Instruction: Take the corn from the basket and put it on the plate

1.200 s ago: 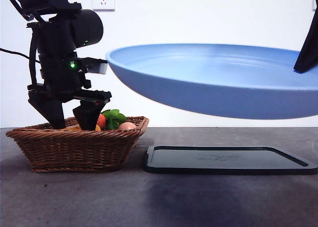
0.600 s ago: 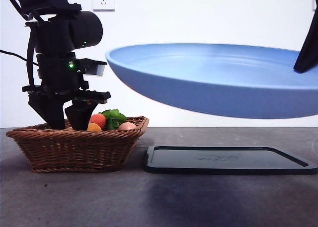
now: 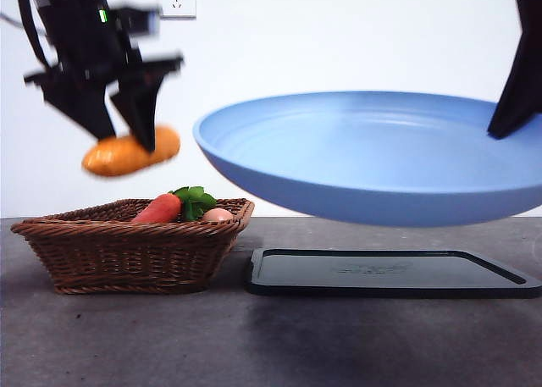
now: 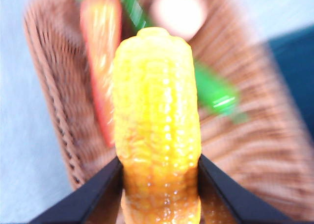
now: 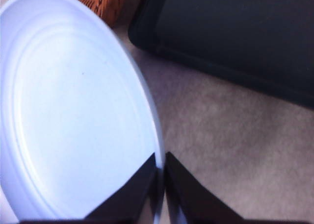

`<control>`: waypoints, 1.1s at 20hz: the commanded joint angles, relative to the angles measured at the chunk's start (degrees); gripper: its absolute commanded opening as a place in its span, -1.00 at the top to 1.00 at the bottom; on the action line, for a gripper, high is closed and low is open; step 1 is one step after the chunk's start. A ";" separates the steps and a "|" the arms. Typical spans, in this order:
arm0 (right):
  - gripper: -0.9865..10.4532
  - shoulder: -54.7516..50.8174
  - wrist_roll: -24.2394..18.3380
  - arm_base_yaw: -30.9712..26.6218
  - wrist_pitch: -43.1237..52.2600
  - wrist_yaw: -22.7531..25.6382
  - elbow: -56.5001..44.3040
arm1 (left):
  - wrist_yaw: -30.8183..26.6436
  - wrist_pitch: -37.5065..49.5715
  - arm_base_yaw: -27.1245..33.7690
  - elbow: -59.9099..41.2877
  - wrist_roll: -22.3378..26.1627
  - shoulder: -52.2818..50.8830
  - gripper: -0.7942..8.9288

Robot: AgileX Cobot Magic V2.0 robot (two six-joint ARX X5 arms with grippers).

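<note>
between left tool point(image 4: 159, 185) tips, corn point(image 4: 156, 131) kernels, blurred frontally

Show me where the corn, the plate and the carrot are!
corn point(image 4: 157, 131), left wrist view, middle of the cob
plate point(image 3: 373, 179), front view, outer wall under the rim
carrot point(image 3: 157, 209), front view, orange body in the basket

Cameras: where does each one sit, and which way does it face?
Front view: low at table height, looking level across; basket, tray, both arms.
Left wrist view: above the basket; left gripper clamps the corn.
Right wrist view: looks down; right gripper pinches the plate rim.
Shared: corn, plate.
</note>
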 commanded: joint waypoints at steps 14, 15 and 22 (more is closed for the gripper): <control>0.82 18.56 11.15 -0.98 19.67 -4.02 2.91 | 18.32 1.88 -18.93 1.38 -2.10 3.52 0.55; 0.82 18.56 11.13 -1.29 19.65 -4.59 2.93 | 18.34 1.92 -19.28 1.38 -1.81 4.50 0.55; 0.82 18.56 10.75 -2.05 18.80 -4.90 2.93 | 18.32 1.92 -20.98 1.38 -0.85 6.91 0.19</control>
